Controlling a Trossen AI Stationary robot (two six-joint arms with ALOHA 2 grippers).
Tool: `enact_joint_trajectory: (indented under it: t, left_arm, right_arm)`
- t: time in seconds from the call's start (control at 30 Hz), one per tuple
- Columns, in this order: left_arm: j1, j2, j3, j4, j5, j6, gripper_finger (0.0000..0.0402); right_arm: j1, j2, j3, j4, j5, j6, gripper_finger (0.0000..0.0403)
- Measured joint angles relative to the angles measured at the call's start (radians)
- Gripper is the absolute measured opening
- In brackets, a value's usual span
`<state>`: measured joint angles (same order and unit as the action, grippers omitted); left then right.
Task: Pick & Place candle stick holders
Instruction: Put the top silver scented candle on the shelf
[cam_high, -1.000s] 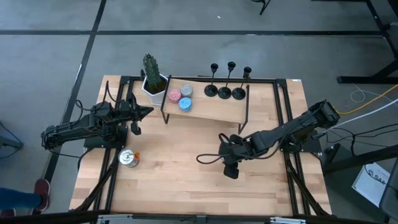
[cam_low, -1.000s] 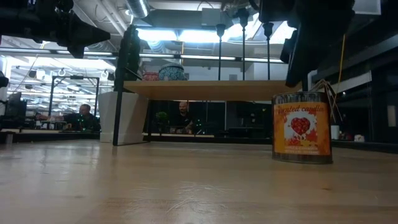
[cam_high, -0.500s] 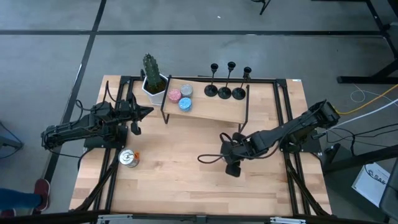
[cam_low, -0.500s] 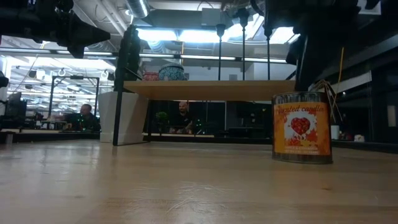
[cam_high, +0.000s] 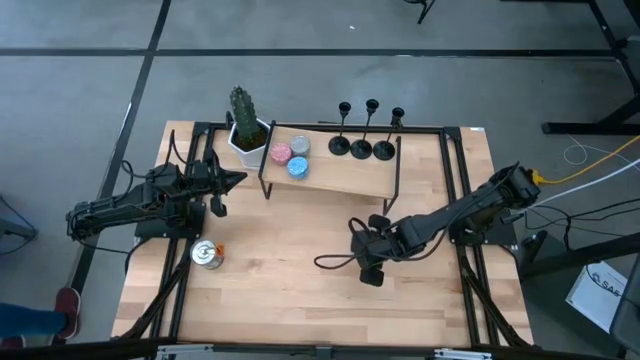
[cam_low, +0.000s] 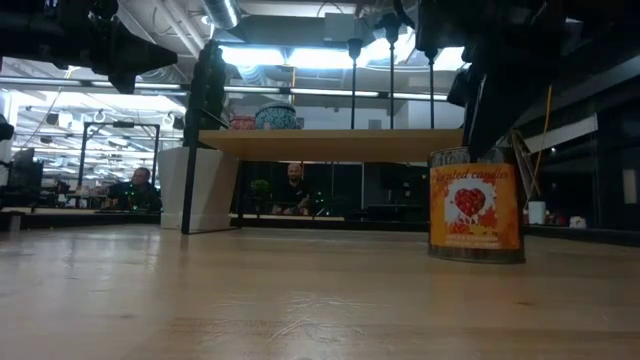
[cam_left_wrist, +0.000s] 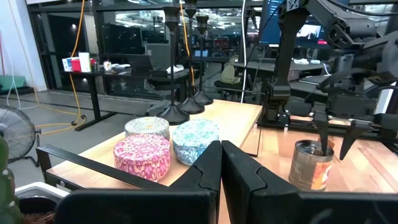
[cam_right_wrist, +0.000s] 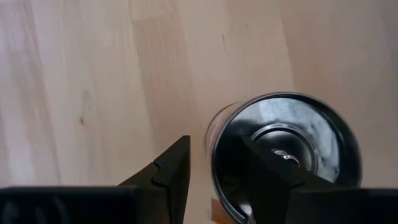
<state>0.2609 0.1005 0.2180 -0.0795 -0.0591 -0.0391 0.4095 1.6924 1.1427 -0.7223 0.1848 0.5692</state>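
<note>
Right gripper (cam_high: 369, 262): lower centre-right of the high view, straddling the rim of a metal can (cam_right_wrist: 283, 155); one finger inside the mouth, one outside, not yet pinching the can wall.
Can in low view: the can (cam_low: 476, 204) sits right of centre and stands upright on the bench, not lifted.
Left gripper (cam_high: 238, 180): waiting at the left of the high view, fingers pressed together, holding nothing.
Candle stick holders (cam_high: 362, 140): three, upright in a row at the upper centre of the high view, on the far edge of the raised shelf (cam_high: 345, 175) above the bench (cam_high: 290, 280); none touched.
Risk, can: a rim pinch is thin; the can could swing, slip and roll across the bench.
Risk, task: the arm is busy with the wrong thing, so the holders stay unmoved.
Risk, holders: slim stems on small bases; a brush from an arm reaching over the shelf could topple them, or knock the tins (cam_high: 290, 155) beside them.
</note>
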Motion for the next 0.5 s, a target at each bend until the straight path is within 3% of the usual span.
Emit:
enact_joint_trajectory:
  t: [0.17, 0.4, 0.5]
  left_arm:
    - [0.0, 0.0, 0.0, 0.0, 0.0, 0.0, 0.0006]
    - [0.0, 0.0, 0.0, 0.0, 0.0, 0.0, 0.0006]
    - [0.0, 0.0, 0.0, 0.0, 0.0, 0.0, 0.0006]
  right_arm:
    - [-0.002, 0.001, -0.003, -0.029, 0.079, -0.019, 0.0109]
    - [-0.002, 0.002, -0.005, -0.043, 0.151, -0.046, 0.0015]
    - [-0.003, 0.002, -0.005, -0.04, 0.159, -0.046, 0.0007]
